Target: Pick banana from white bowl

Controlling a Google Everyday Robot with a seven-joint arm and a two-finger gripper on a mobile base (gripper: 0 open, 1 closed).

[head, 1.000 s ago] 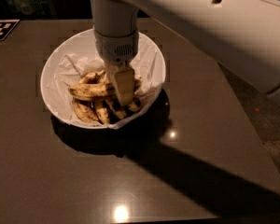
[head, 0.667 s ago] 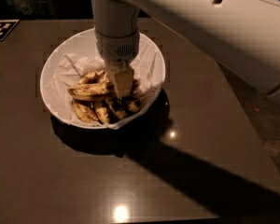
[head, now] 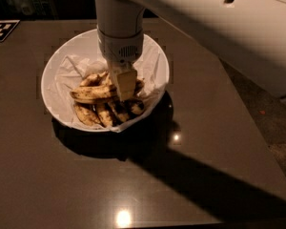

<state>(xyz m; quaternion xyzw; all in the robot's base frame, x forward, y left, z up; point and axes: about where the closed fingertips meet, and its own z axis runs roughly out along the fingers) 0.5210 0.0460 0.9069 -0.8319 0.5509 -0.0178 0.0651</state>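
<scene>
Banana (head: 91,94): lies roughly level across the middle of the white bowl (head: 51,65), long axis running from 9 o'clock to 3 o'clock, on top of the other fruit. Skin is yellow with brown-black spots.

Gripper (head: 126,90): lowered into the bowl from 12 o'clock, standing upright in front of the banana's 3 o'clock end and covering it. Whether it is clamped on the banana cannot be determined.

Shorter bananas (head: 105,113): bunched at 6 o'clock of the banana, touching it, darker in spotting.

Paper lining (head: 69,69): crumpled white, showing along the bowl wall from 9 o'clock round to 3 o'clock.

Arm (head: 214,23): white, entering from 2 o'clock and crossing above the bowl.

Table (head: 47,175): dark brown, smooth and glossy. The bowl sits on it. The arm's shadow (head: 200,185) runs from the bowl toward 5 o'clock. One light reflection (head: 176,137) sits just beside the bowl at 5 o'clock; a second reflection (head: 123,218) lies well apart at 6 o'clock, near the table edge. A black-and-white marker (head: 1,30) lies flat at 10 o'clock.

Floor (head: 276,128): speckled, at 3 o'clock past the table edge. The room beyond 12 o'clock is dark.
</scene>
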